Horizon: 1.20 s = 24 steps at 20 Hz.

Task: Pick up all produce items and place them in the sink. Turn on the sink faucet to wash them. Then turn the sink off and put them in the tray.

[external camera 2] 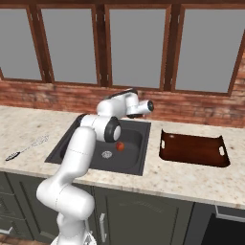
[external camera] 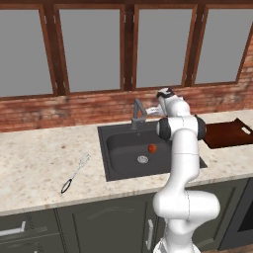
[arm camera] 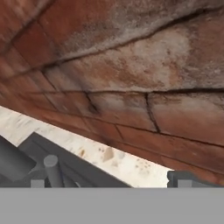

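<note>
Wide open and holding nothing, the gripper (arm camera: 109, 181) points at the red brick wall (arm camera: 131, 65) just behind the sink faucet (external camera: 138, 113). The little red fruit (external camera: 152, 147) sits in the black sink (external camera: 118, 148), at about 2 o'clock from the silver drain (external camera: 143, 159). On the speckled counter (external camera: 34, 163), a whisk (external camera: 75, 173) lies at 9 o'clock from the sink and the brown tray (external camera 2: 194, 149) at 3 o'clock, under big windows (external camera: 94, 49).

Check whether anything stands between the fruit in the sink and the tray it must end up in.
Nothing visible does. The red-orange fruit lies on the sink floor beside the drain. Only the basin's right wall and a bare strip of counter separate it from the tray, which holds nothing. The whisk lies on the sink's far side.
</note>
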### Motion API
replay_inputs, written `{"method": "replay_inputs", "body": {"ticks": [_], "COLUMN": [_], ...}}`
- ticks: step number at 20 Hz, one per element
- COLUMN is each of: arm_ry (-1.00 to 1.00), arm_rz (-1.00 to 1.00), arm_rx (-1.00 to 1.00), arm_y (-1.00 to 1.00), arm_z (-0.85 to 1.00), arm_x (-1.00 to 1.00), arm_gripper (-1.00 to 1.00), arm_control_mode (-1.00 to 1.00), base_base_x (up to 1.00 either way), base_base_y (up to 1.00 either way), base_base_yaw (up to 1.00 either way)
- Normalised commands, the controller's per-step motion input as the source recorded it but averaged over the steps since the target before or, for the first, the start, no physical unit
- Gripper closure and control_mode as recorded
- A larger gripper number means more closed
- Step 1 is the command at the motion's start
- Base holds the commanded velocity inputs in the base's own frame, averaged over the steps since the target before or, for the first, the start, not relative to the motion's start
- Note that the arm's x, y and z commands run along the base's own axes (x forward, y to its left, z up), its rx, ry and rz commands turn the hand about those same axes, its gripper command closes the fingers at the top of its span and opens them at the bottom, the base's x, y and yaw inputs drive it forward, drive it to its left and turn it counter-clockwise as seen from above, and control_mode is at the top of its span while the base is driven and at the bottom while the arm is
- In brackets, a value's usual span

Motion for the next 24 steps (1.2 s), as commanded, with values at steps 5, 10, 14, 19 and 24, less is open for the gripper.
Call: {"method": "replay_inputs", "body": {"ticks": [5,10,14,19,24], "arm_ry": [0.0,-0.01,-0.11,-0.1,-0.02], "arm_rz": [-0.14,-0.1,0.0,0.0,-0.11], "arm_rx": [0.0,0.01,0.1,0.03,-0.02], "arm_y": [-0.76,-0.55,-0.06,-0.05,-0.05], "arm_z": [-0.46,-0.3,0.52,0.33,-0.16], "arm_x": [0.0,0.0,-0.29,-0.4,-0.11], "arm_gripper": [-1.0,-1.0,-1.0,-1.0,-1.0], "arm_control_mode": [-1.0,-1.0,-1.0,-1.0,-1.0], "base_base_x": [0.0,0.0,0.0,0.0,0.0], "base_base_y": [0.0,0.0,0.0,0.0,0.0], "base_base_yaw": [0.0,0.0,0.0,0.0,0.0]}}
